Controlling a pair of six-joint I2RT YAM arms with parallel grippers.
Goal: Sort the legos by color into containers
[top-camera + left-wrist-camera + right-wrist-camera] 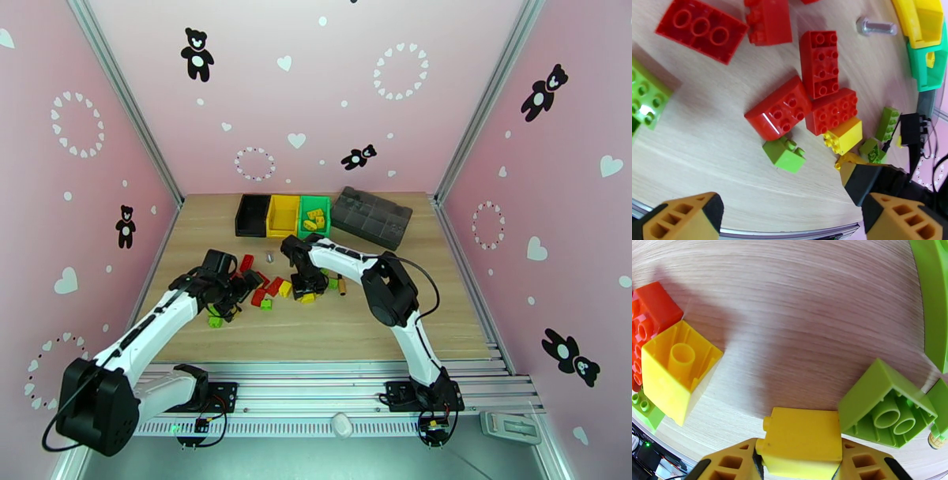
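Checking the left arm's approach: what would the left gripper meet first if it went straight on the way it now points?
Most likely the small green brick, centred ahead of the open left gripper, with a red brick just beyond. Depth is unclear; it might reach the table first.

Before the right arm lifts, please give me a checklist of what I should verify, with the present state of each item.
1. Yellow brick sits between the fingers of the right gripper, both sides touched: ok.
2. Neighbours free of it: not ok, a green brick seems to touch its corner.
3. Left gripper open, apart from the right gripper: ok.
4. Bin for yellow: cannot tell; yellow legos lie in the green bin, beside the yellow bin.
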